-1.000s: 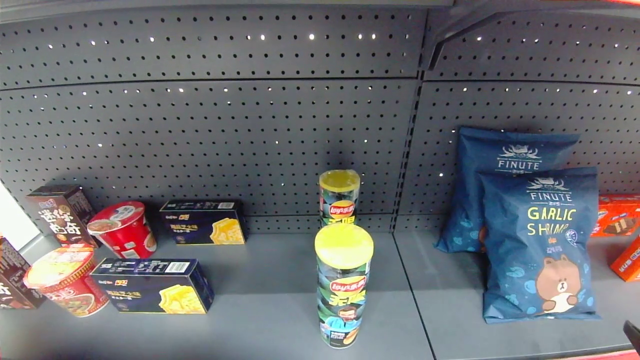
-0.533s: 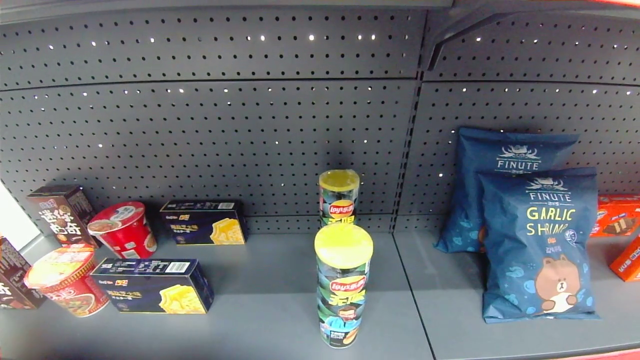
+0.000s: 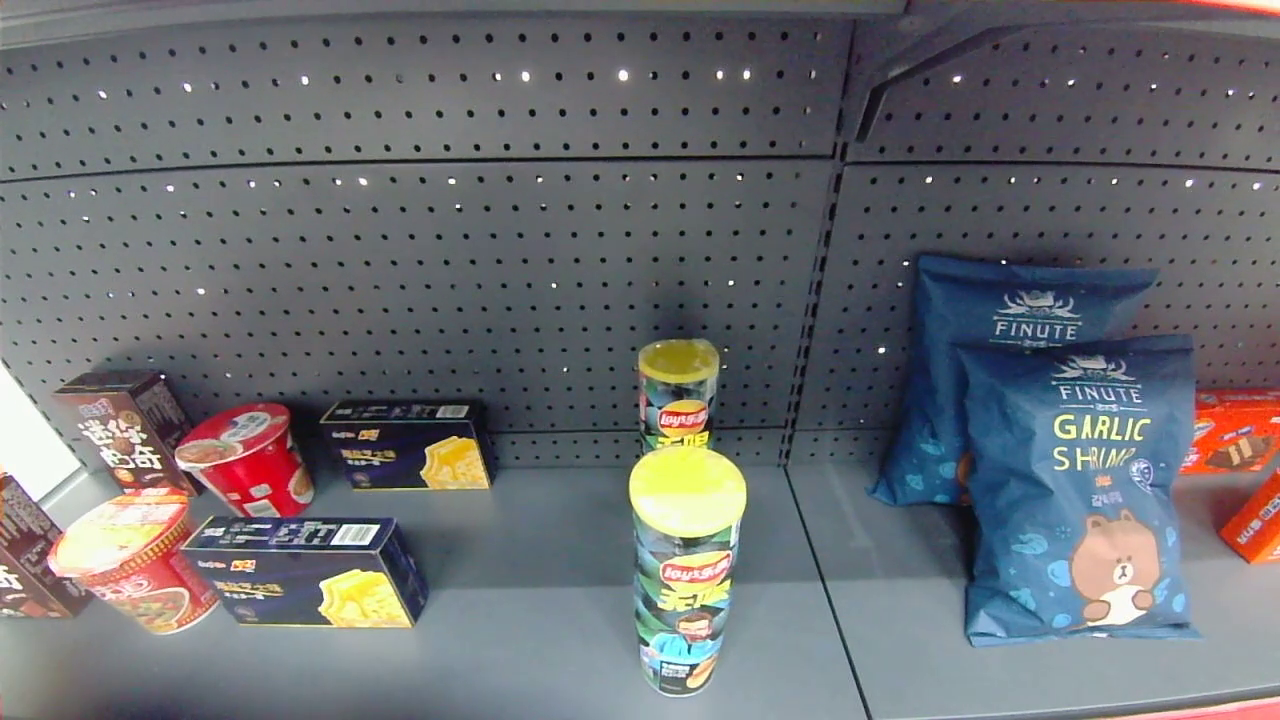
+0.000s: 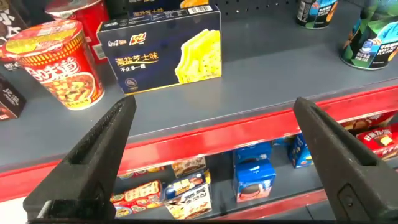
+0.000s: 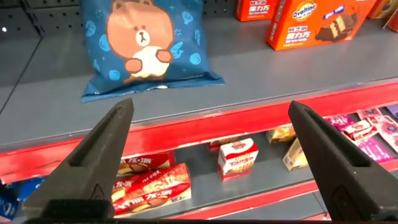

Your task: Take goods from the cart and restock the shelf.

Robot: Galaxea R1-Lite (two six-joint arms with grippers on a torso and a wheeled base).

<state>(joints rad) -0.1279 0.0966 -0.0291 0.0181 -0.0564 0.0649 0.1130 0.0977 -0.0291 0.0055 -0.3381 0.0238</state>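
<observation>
**Shelf Restock: Both Tools Empty at the Shelf Front**

1. Tool state. The left tool [image 4: 212, 106] has its jaws spread wide with nothing between them. It hangs in front of the red edge strip [image 4: 249, 124] of the shelf [image 3: 560, 560], facing the front noodle cup [image 4: 56, 62] and the front dark-blue box [image 4: 165, 53]. The right tool [image 5: 209, 107] is equally wide and empty, facing the front snack bag [image 5: 146, 43].

2. Placement. Goods stand in front-and-back pairs by kind, apparently so that each product keeps its own lane.
   - The front chip canister [image 3: 688, 570] and rear chip canister [image 3: 678, 395] stand upright, lids up.
   - The rear dark-blue box [image 3: 408, 445] lies on its long side, as does the front one.
   - The rear snack bag [image 3: 1000, 320] leans on the perforated back panel [image 3: 400, 280], and the front bag appears to lean on it.
   - The rear noodle cup [image 3: 245, 460] is tilted beside a brown box [image 3: 125, 430].
   - Orange boxes [image 3: 1240, 430] occupy the right end.

3. Labels. Every pack faces print-forward to the aisle.
   - Canisters carry yellow lids and a red-and-yellow logo.
   - Bags show a cartoon bear under pale lettering.
   - Dark-blue boxes show a yellow food picture and a white barcode sticker.
   - The front cup bears bold white characters on a red ground.

4. Assessment. Bare shelf lies on either side of the canisters. With both tools empty, the next item must come from the cart.
</observation>
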